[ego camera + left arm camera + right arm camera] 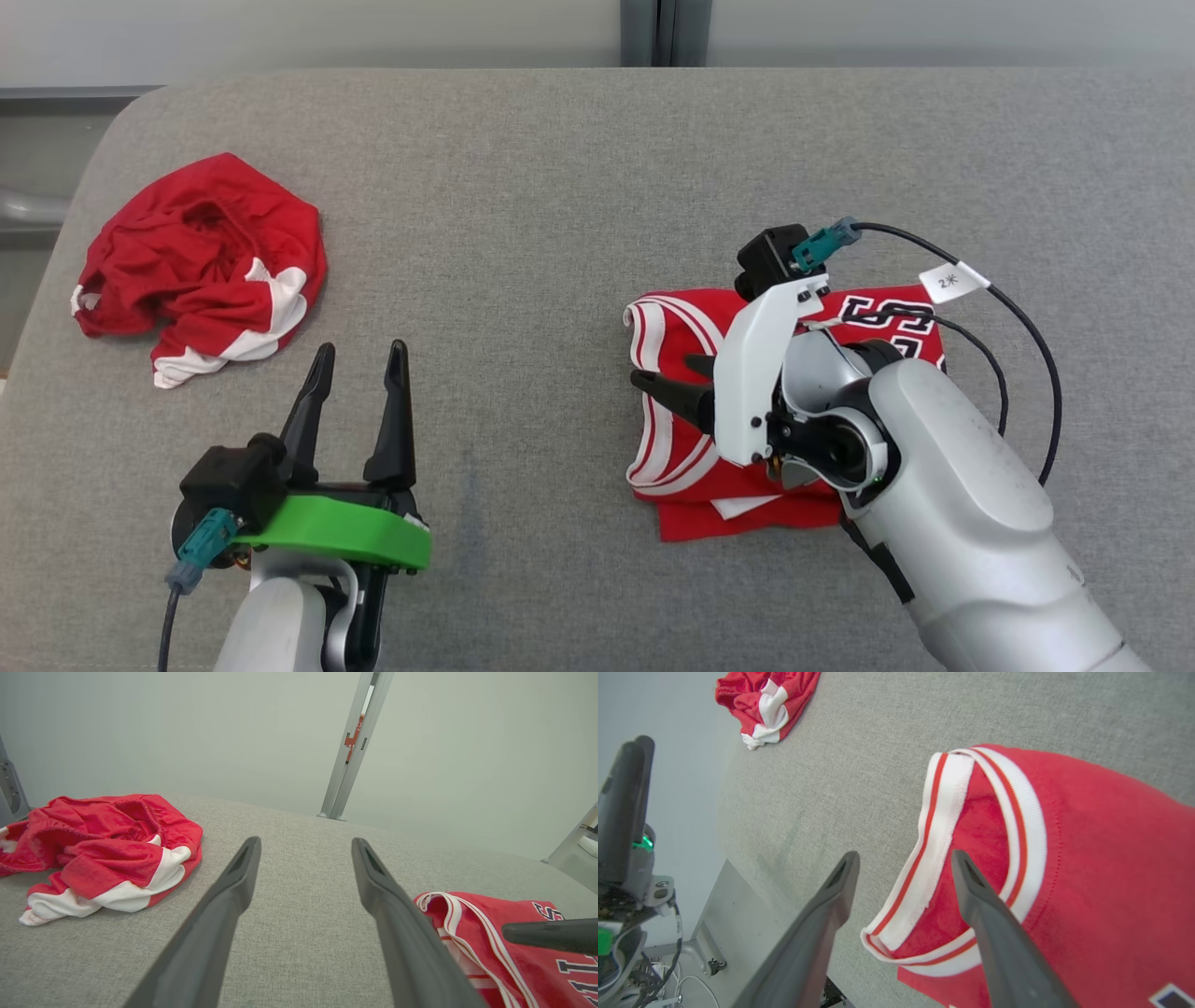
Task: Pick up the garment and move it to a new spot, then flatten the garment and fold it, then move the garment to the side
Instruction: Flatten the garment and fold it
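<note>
A padded table stretched across the view, with a wall behind it and a post standing behind its far edge near the middle. A crumpled garment lay on the table's far left part. A folded shirt lay on the right part, well apart from it. The left gripper sat over the table between the two, nearer the front edge. The right gripper reached leftward over the shirt's left side, its arm crossing above the shirt
</note>
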Controlling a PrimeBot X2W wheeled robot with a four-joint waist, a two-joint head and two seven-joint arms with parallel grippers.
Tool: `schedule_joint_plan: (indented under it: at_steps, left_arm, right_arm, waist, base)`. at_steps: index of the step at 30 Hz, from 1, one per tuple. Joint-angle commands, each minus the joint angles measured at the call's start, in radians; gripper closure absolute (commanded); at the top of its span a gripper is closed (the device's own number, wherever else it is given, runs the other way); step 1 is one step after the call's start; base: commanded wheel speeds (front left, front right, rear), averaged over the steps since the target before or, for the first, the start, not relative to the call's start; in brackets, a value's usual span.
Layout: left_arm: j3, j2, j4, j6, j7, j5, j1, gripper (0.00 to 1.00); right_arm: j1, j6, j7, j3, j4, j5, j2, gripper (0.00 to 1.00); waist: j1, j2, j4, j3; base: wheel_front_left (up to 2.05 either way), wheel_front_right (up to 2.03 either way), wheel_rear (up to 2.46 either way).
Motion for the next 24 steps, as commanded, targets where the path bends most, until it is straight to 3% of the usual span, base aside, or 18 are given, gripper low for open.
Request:
schedule_joint_plan:
  at_steps: [1, 5, 11, 15, 24]
  left_arm:
    - [0.006, 0.002, 0.001, -0.001, 0.000, 0.008, 0.007, 0.00]
    - [0.018, 0.002, 0.008, -0.002, 0.000, 0.010, 0.017, 0.00]
    - [0.023, 0.002, 0.010, 0.001, 0.000, 0.016, 0.028, 0.00]
    - [0.028, 0.002, 0.018, 0.000, 0.000, 0.029, 0.035, 0.00]
    - [0.043, 0.003, 0.026, -0.004, 0.000, 0.051, 0.067, 0.00]
  right_arm:
    - [0.032, 0.001, -0.006, -0.008, -0.044, 0.009, -0.002, 0.00]
    - [0.094, 0.000, -0.116, -0.079, -0.215, -0.006, -0.022, 0.00]
    - [0.217, 0.001, -0.371, -0.183, -0.407, -0.159, -0.123, 0.00]
    - [0.301, 0.001, -0.521, -0.227, -0.442, -0.229, -0.195, 0.00]
    - [0.406, 0.001, -0.812, -0.310, -0.353, -0.303, -0.271, 0.00]
  waist:
    - [0.0000, 0.0000, -0.006, -0.010]
    - [0.0000, 0.0000, -0.017, -0.029]
    - [0.0000, 0.0000, -0.041, -0.055]
    - [0.0000, 0.0000, -0.063, -0.074]
    - [0.0000, 0.0000, -0.114, -0.126]
  base:
    - [0.00, 0.00, 0.00]
    - [0.00, 0.00, 0.00]
    - [0.00, 0.00, 0.00]
    - [0.00, 0.00, 0.00]
    - [0.00, 0.00, 0.00]
